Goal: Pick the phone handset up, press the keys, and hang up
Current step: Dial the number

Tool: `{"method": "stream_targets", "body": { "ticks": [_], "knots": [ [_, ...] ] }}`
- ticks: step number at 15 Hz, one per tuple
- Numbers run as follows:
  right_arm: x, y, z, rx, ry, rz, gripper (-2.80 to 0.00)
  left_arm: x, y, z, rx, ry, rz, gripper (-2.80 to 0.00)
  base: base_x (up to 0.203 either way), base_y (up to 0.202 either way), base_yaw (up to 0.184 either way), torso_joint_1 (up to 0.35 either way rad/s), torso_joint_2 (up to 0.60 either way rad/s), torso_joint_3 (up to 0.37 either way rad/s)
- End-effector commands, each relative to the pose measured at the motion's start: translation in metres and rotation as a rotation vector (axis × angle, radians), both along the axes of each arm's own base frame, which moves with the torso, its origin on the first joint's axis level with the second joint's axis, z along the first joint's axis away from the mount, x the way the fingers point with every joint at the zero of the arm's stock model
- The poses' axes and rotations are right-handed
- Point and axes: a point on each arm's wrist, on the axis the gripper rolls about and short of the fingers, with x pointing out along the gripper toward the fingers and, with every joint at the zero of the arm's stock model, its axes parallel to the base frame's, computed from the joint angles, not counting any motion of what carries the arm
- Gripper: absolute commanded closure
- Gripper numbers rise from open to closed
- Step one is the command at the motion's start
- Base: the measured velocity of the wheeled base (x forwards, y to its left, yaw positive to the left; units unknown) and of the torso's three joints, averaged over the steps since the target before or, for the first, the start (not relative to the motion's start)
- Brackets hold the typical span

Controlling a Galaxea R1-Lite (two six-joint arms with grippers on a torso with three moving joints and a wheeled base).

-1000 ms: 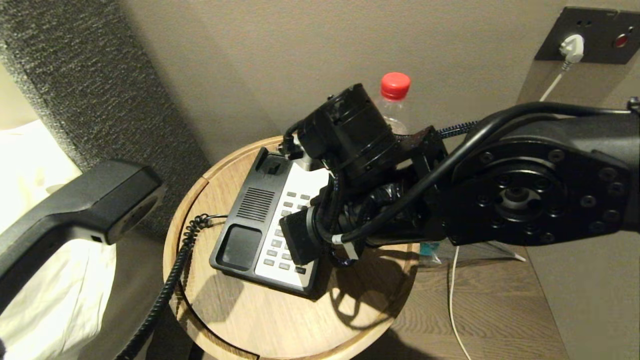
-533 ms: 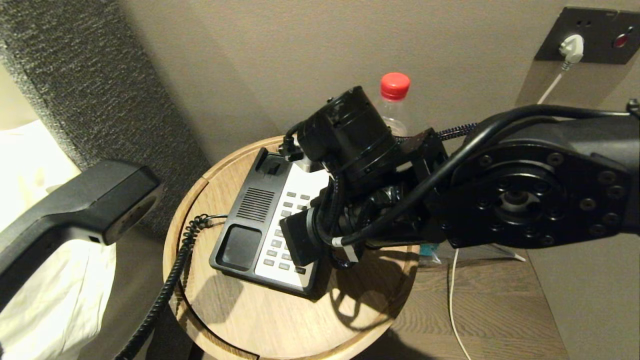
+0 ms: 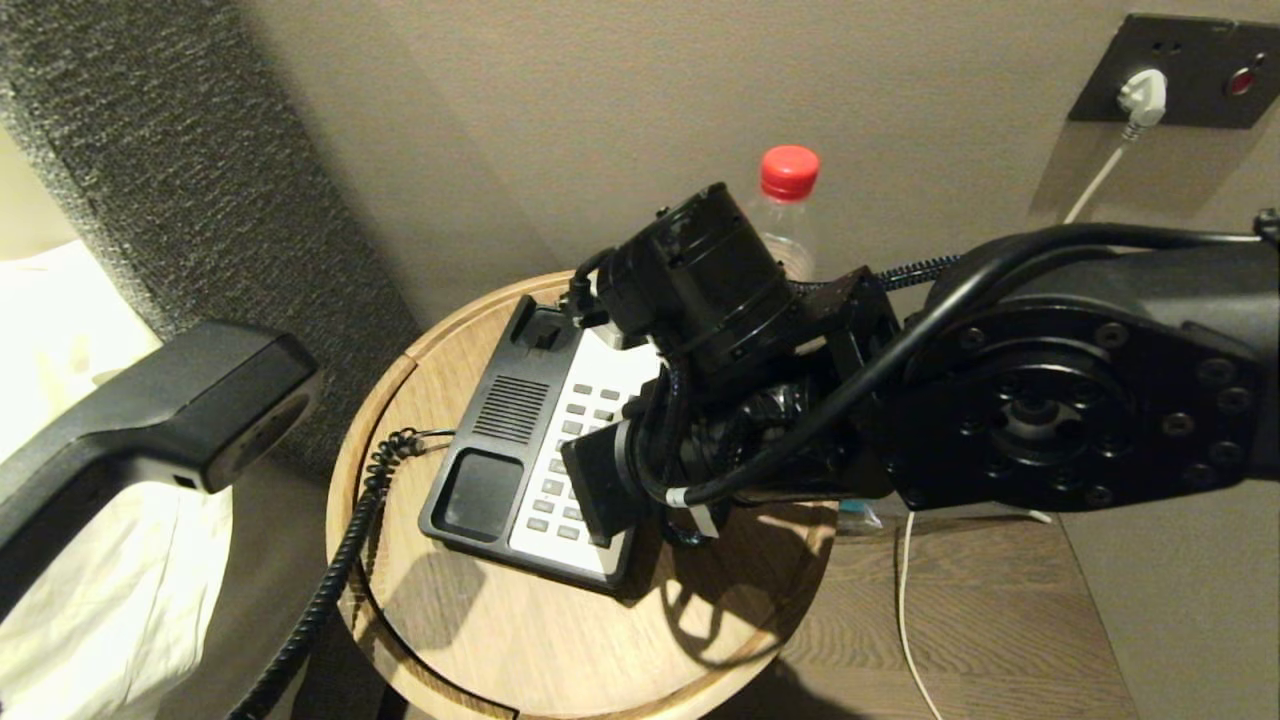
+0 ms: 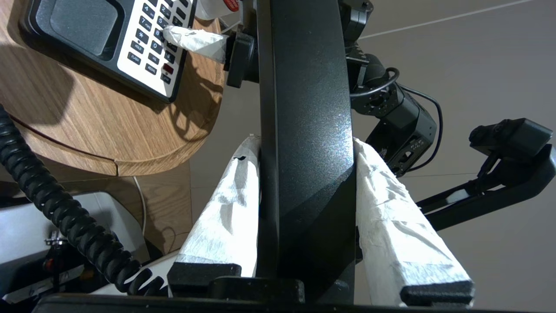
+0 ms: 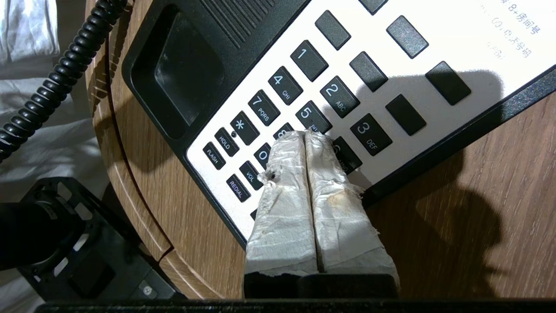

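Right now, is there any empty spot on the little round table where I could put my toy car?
Yes: bare wood lies on the near part of the round table, between the phone base and the rim. The far side is crowded: the bottle stands there, and the right gripper is over the keys. The coiled cord drapes over the left edge.

In the head view the right arm (image 3: 900, 400) covers the right half of the keys (image 3: 570, 450) and the lower part of the bottle (image 3: 785, 215), and the right gripper itself is hidden. The phone handset (image 3: 150, 420) runs off the left edge. In the right wrist view the taped fingertips (image 5: 304, 143) cover the 8 key; contact cannot be told.
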Motion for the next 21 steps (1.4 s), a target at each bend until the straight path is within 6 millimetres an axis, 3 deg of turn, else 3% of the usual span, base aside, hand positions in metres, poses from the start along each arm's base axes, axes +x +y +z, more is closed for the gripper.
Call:
{"method": "stream_targets", "body": {
  "ticks": [1,6,20,21],
  "knots": [
    [-0.003,-0.001,0.008,0.023,-0.011,0.002,0.0,0.0,0.0,0.0,-0.004,0.004,-0.002,0.0,0.0,0.0,0.0,0.0,0.0,0.0],
    [-0.012,0.004,0.025,0.117,0.016,-0.016,0.0,-0.001,0.001,0.0,-0.004,0.003,-0.004,0.0,0.0,0.0,0.0,0.0,0.0,0.0],
    [-0.007,0.012,0.001,0.048,0.057,-0.019,0.0,-0.002,0.001,-0.002,-0.005,0.002,-0.004,0.0,0.0,0.0,0.0,0.0,0.0,0.0],
    [-0.01,0.007,0.01,0.068,0.046,-0.018,0.0,-0.002,0.001,-0.002,-0.005,0.002,-0.004,0.0,0.0,0.0,0.0,0.0,0.0,0.0]
  ]
}}
